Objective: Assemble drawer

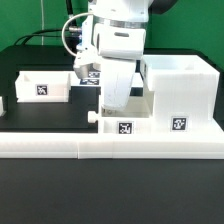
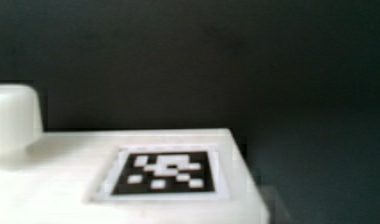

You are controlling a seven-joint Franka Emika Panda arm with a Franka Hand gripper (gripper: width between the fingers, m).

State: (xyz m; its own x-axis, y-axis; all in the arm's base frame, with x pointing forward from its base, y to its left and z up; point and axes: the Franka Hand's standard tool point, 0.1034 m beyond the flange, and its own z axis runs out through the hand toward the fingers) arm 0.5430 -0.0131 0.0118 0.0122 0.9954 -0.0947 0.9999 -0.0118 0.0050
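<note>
- The arm reaches down from the top of the exterior view. Its hand (image 1: 110, 104) is low over the front tray (image 1: 125, 122), near the tray's back edge.
- I cannot tell whether the hand is open or closed. Its fingers are hidden behind the white wrist body in the exterior view, and the wrist view does not show them clearly.
- The drawer lies in three parts on the black surface (image 1: 60, 200).
- The casing (image 1: 178, 88), a large open box, stands on the exterior view's right. A square tag (image 1: 179, 125) faces the camera.
- The front tray sits partly slid into the casing, on the exterior view's left of it. It has its own tag (image 1: 126, 128), and a small knob (image 1: 93, 116) sticks out from its side.
- The second tray (image 1: 45, 88) rests well apart, on the exterior view's left, also tagged.
- A long low border wall (image 1: 100, 150) runs in front of the casing and the front tray.
- The wrist view is blurred. It shows a white tray top (image 2: 62, 160) with a tag (image 2: 166, 170) and a rounded white shape (image 2: 9, 120) beside it, against the dark surface (image 2: 205, 60).
</note>
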